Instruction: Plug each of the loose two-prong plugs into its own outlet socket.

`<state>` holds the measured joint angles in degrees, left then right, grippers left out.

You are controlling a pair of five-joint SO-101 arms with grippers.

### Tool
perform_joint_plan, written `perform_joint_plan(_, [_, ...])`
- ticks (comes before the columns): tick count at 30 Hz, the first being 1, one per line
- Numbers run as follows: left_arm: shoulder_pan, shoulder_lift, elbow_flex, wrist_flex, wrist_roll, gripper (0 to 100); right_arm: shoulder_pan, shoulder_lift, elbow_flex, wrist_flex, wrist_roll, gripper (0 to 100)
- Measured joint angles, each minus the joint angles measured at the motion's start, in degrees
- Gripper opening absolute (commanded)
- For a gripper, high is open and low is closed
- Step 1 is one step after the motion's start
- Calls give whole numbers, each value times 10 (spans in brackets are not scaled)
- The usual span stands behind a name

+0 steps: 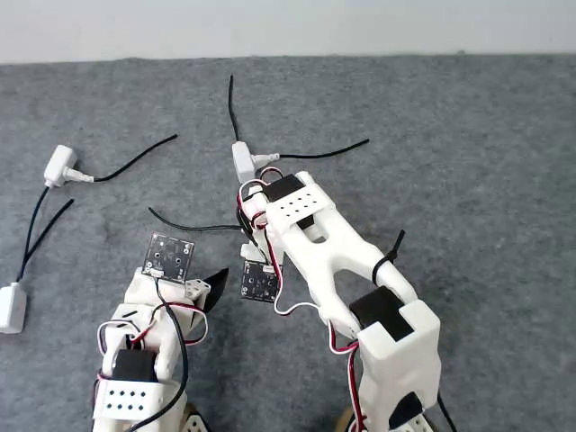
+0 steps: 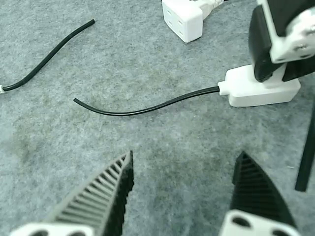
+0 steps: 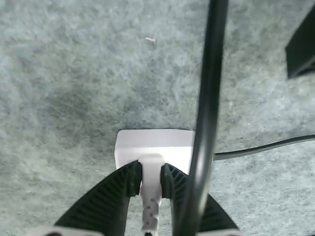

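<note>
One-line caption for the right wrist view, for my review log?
Right gripper shut on a white plug on grey carpet, a black cable crossing in front.

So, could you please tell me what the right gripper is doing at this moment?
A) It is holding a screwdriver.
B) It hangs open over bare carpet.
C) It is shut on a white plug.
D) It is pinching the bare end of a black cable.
C: in the right wrist view the right gripper is closed on the white plug.
</note>
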<state>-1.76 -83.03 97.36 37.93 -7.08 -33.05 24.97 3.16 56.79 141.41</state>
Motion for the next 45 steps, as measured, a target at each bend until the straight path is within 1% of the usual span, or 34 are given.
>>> perform_joint_plan(41, [0, 0, 0, 0, 0, 317, 0, 0, 0, -2, 0, 9])
perform_joint_plan(45, [1, 0, 0, 0, 0, 317, 0, 5, 0, -35, 0, 9])
